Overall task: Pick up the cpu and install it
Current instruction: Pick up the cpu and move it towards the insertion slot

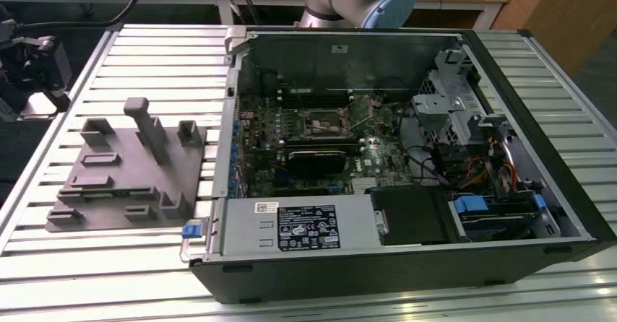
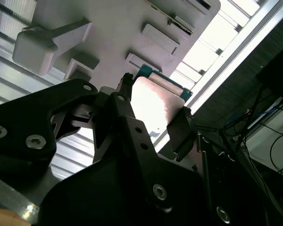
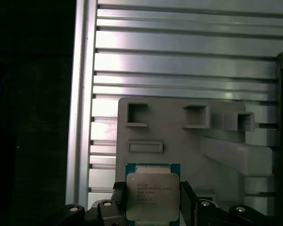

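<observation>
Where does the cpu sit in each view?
First wrist view: cpu gripped in the hand, before the grey fixture.
Second wrist view: cpu in the hand, same fixture behind.
Exterior view: cannot place the cpu; fixture on the exterior view's left, beside the computer case.

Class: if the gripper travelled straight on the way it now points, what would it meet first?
Probably the grey moulded fixture plate, which lies beyond the gripper in both wrist views. The small square silver-topped cpu clamped between its fingers would touch first; depth is unclear.
</observation>
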Robot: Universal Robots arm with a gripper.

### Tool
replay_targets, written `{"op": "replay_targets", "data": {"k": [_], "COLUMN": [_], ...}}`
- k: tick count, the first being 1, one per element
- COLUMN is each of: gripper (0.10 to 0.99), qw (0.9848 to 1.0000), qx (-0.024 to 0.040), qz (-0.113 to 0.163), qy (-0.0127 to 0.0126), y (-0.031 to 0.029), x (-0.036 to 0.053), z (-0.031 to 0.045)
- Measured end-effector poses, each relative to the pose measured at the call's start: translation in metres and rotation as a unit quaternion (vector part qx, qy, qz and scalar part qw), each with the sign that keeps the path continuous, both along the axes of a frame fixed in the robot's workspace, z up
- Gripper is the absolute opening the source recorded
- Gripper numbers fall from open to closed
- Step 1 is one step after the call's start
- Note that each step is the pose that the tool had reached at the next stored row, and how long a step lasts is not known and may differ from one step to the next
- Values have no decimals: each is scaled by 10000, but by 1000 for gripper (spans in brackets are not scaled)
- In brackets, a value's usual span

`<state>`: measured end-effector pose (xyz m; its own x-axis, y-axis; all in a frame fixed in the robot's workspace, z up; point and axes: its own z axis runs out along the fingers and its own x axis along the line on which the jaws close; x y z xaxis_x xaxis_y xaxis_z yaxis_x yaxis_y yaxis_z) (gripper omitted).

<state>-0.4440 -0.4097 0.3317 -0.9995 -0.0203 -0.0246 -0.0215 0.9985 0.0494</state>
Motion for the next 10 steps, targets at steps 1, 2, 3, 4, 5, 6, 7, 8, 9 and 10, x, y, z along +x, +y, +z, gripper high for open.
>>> {"op": "replay_targets", "data": {"k": [1,2,3,4,5,6,7,8,9,10], "gripper": [545,545,545,545,545,545,545,545,545,545], "qw": [10000,10000,10000,10000,10000,10000,10000,10000,10000,10000], "qx": [0,0,0,0,0,0,0,0,0,0], "qz": [0,0,0,0,0,0,0,0,0,0], "qy": [0,0,0,0,0,0,0,0,0,0], "y": [0,0,1,1,1,1,1,2,2,2], "x": [0,0,0,0,0,0,0,0,0,0], "z": [17,35,54,72,90,108,126,144,163,181]}}
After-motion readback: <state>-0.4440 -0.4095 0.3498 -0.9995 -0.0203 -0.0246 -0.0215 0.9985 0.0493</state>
